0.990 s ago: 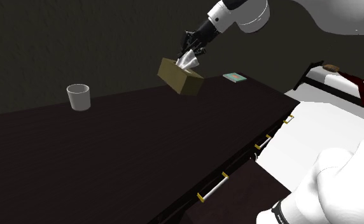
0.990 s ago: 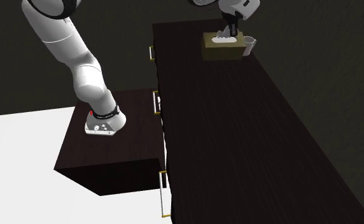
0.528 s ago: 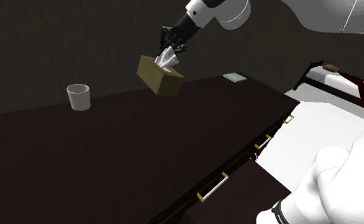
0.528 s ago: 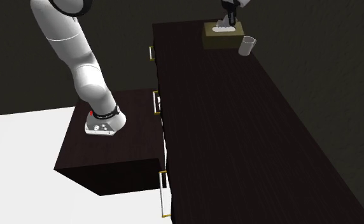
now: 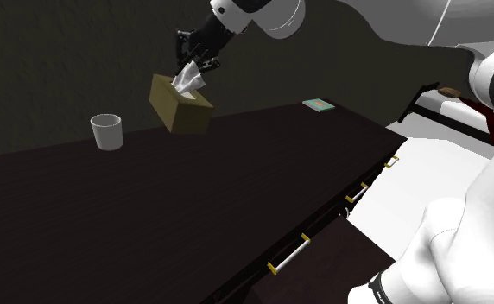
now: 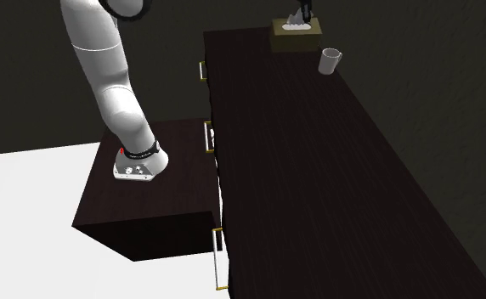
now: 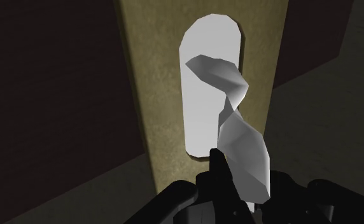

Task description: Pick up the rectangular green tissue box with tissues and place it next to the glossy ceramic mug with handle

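We count one olive tissue box tilted above the worktop, fingers clenched on its tissue; one white mug at the shoulder view's left.

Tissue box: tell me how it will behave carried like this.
The box is probably light: it hangs in the air from the tissue alone, which the gripper pinches. It hangs tilted, so it may swing. The tissue looks thin and floppy, so it could slide out or tear if the arm jerks.
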Tool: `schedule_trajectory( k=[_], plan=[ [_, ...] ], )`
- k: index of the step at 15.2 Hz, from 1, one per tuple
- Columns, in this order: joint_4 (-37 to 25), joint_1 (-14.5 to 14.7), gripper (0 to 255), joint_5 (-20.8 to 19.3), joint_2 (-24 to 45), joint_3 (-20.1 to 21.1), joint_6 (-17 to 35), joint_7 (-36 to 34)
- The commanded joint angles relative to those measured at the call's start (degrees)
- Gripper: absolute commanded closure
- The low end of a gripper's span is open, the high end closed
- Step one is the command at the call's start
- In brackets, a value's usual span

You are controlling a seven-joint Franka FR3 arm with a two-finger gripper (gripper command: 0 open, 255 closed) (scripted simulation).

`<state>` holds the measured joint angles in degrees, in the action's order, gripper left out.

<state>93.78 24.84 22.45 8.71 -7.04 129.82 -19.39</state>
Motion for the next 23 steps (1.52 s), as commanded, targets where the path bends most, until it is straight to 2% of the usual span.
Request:
schedule_trajectory(
  k=[1, 6, 9, 23],
  plan=[
    [-4.66, 1.10, 255, -1.08, 3.33, 0.62, -0.58, -2.76],
    [-15.49, 4.22, 255, -3.85, 11.22, 1.67, -2.03, -9.16],
    [-24.58, 6.12, 255, -5.54, 17.39, 1.99, -4.19, -13.09],
    [-13.42, 6.28, 255, -3.62, 17.01, 2.78, 6.36, -9.87]
  ],
)
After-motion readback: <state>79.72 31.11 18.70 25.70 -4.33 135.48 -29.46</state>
